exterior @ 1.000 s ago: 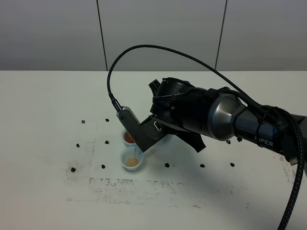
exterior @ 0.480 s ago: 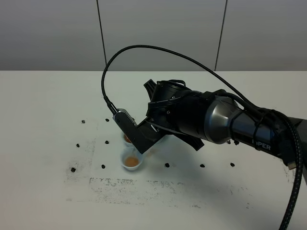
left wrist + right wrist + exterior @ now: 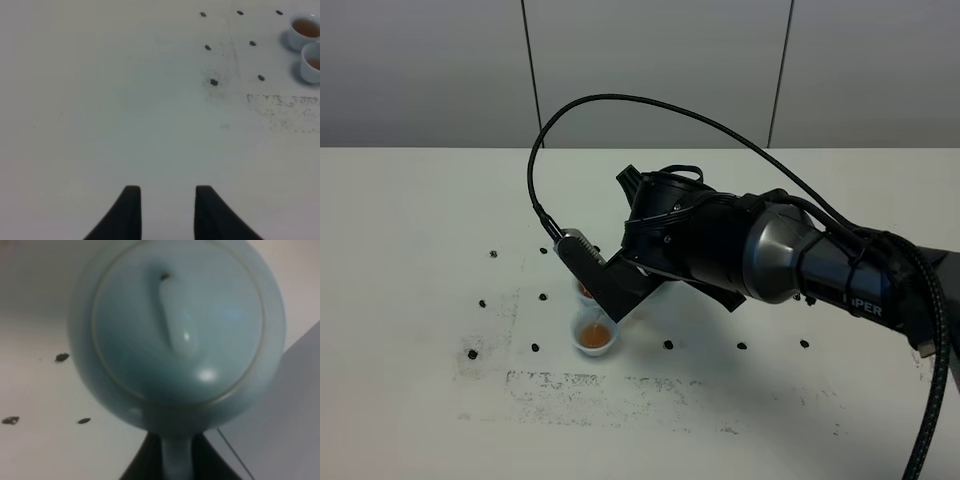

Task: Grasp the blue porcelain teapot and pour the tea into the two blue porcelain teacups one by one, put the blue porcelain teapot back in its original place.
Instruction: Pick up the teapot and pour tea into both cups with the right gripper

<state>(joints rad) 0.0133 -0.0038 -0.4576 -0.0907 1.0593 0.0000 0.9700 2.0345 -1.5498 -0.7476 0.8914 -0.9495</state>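
Note:
In the right wrist view the blue porcelain teapot [image 3: 175,335] fills the frame, lid knob [image 3: 172,315] towards the camera. My right gripper [image 3: 175,467] is shut on its loop handle [image 3: 176,460]. In the exterior view my right arm [image 3: 720,245] reaches across and tilts over the two blue porcelain teacups; it hides most of the teapot. The near teacup [image 3: 596,338] holds reddish-brown tea [image 3: 595,333]. The far teacup [image 3: 584,291] is mostly hidden behind the wrist. Both teacups [image 3: 305,31] [image 3: 311,62] hold tea in the left wrist view. My left gripper [image 3: 167,212] is open and empty, far from them.
Small black marks [image 3: 535,348] dot the white table [image 3: 420,250] around the cups, and a scuffed grey patch [image 3: 610,385] lies in front of them. A black cable [image 3: 650,100] loops above the right arm. A grey wall [image 3: 650,70] stands behind the table.
My right arm has shifted slightly left and tilted further over the cups. The tea in the near cup looks darker and fuller. The far cup is more hidden.

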